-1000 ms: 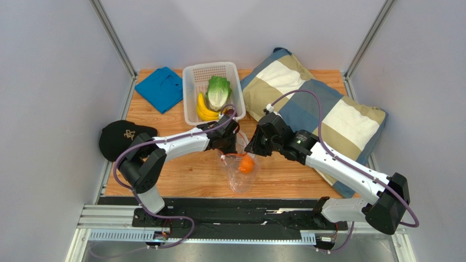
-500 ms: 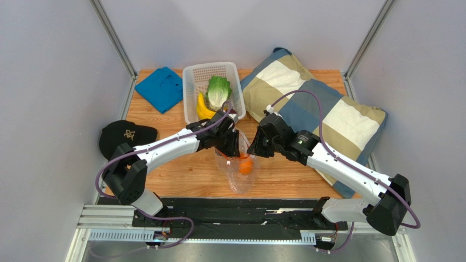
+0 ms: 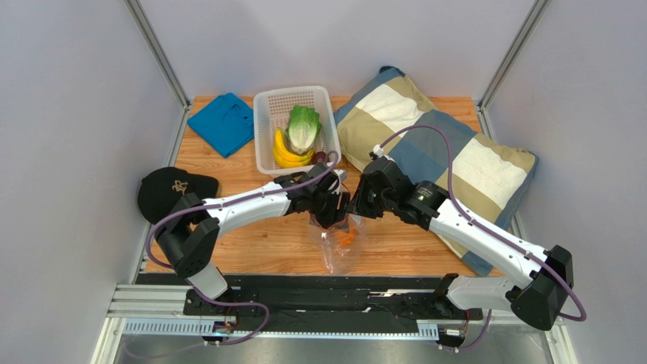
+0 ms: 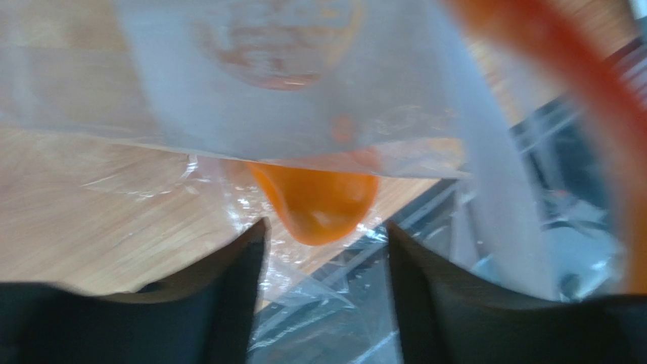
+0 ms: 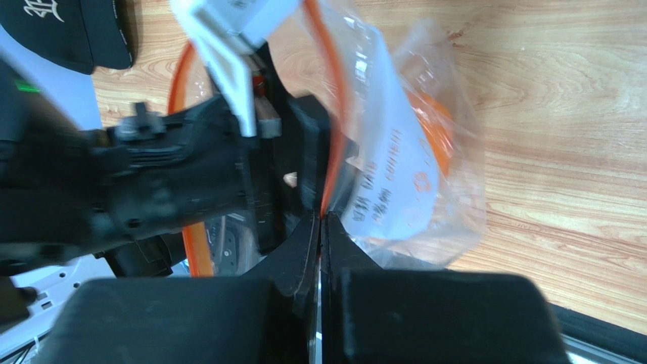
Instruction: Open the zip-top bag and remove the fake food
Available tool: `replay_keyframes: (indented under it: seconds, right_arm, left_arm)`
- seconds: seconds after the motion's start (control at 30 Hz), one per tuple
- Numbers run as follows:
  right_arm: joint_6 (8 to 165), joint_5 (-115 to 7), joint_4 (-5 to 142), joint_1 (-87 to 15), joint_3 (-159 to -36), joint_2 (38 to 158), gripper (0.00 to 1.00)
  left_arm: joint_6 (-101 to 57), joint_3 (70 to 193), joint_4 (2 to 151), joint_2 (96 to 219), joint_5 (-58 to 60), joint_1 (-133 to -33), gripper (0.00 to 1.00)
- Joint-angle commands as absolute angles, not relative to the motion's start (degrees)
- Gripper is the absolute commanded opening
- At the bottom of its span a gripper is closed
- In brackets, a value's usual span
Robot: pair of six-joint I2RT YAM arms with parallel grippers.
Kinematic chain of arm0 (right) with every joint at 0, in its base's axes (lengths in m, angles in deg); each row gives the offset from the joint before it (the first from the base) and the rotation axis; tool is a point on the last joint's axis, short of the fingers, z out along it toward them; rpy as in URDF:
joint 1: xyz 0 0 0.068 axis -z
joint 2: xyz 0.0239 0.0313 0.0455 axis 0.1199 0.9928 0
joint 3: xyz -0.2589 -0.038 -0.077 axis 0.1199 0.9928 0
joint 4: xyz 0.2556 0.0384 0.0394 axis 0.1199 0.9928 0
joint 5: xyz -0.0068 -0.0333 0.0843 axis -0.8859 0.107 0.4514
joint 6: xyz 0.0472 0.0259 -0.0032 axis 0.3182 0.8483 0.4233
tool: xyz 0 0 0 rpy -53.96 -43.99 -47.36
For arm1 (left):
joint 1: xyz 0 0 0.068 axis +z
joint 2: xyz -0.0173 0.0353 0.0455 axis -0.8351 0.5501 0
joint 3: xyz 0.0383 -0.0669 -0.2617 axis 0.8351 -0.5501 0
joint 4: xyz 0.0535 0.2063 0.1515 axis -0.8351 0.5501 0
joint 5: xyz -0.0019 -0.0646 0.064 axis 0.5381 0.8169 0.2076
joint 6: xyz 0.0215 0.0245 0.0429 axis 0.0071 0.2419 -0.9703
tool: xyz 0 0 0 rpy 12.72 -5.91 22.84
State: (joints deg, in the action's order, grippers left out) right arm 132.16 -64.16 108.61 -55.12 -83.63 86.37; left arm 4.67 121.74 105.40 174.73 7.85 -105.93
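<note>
Clear crinkly zip-top bag (image 3: 339, 254) on the wooden table (image 3: 250, 243), plastic orange (image 3: 345, 237) bell pepper inside.
Left wrist: the left gripper (image 4: 326, 226) has its fingers apart, with the orange bell pepper seen through the film beyond. Right wrist: the right gripper (image 5: 320, 218) is clamped on the bag's orange-red zip strip (image 5: 342, 114).

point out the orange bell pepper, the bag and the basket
orange (image 4: 315, 205) bell pepper: left wrist view, middle of its visible part
bag (image 5: 395, 182): right wrist view, its white label
basket (image 3: 266, 133): top view, its bare left side
</note>
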Motion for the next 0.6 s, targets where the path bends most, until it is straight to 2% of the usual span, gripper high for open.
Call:
replay_keyframes:
  seconds: [0.0, 0.4, 0.5, 0.57]
  right_arm:
    - [131.96, -64.49, 108.55, -54.96, -84.05, 84.20, 0.00]
    - [132.23, -65.02, 108.99, -54.79, -83.70, 83.94, 0.00]
    - [132.05, -65.20, 109.34, -54.70, -83.79, 83.85, 0.00]
    - [132.05, -65.11, 109.34, -54.53, -83.70, 83.85, 0.00]
  left_arm:
    - [5.13, 125.64, 108.62, 177.44, 2.90, -108.13, 0.72]
    - [8.20, 126.96, 105.36, 181.66, 5.18, -108.83, 0.72]
    - [7.94, 127.05, 107.13, 183.60, 3.69, -109.36, 0.70]
    - [7.68, 126.61, 107.04, 184.39, 2.20, -109.45, 0.64]
